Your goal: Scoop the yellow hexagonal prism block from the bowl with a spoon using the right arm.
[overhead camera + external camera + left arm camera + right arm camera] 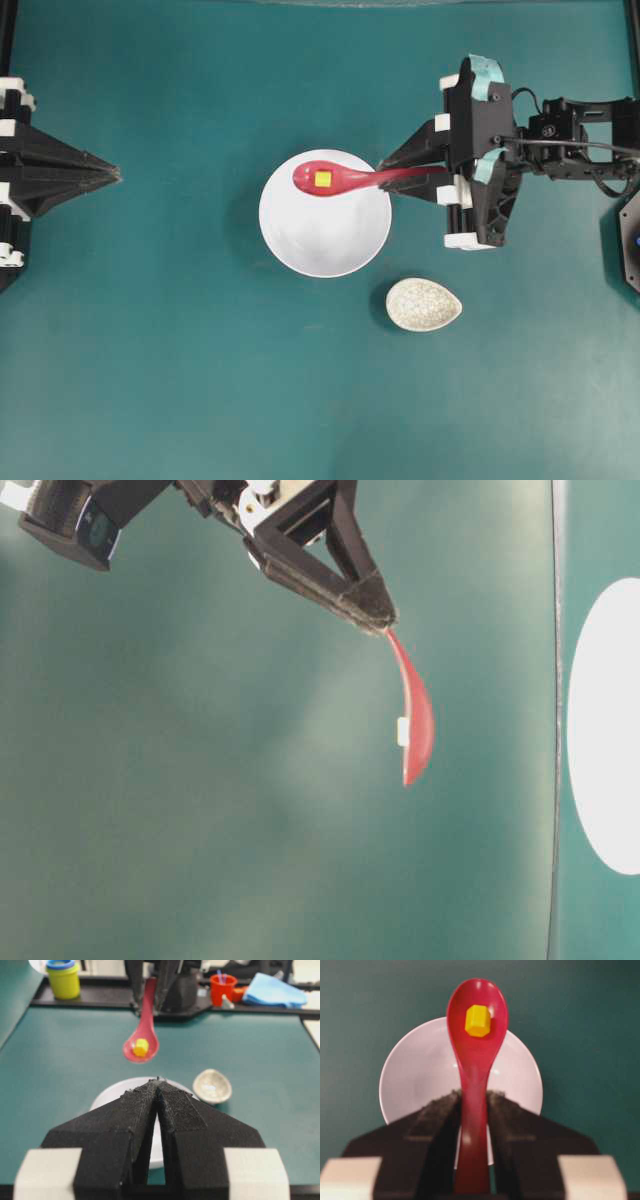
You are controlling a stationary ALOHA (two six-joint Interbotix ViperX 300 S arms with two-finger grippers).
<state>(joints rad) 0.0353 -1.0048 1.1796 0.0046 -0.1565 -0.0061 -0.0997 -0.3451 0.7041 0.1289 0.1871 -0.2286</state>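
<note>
right arm's fingers (472,1110) clamped on red spoon (476,1060) handle, yellow block (478,1020) in scoop above white bowl (415,1075) mid-frame, left fingers (158,1091) pinched together, nothing held

1. Spoon (476,1055): glossy red-pink, smooth, ceramic-like glaze.
2. Bowl (325,225): plain white, smooth, glossy.
3. Yellow block (478,1020): matt, plastic-looking.
4. Small dish (424,304), lower right of the overhead view: speckled glaze.
5. Table cover (150,350): matt teal.
6. Left gripper's pads (175,1110): rough black texture.

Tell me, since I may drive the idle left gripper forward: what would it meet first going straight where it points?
Probably the bowl, whose rim lies just past the shut left gripper. The spoon hangs above that line; depth is uncertain.
</note>
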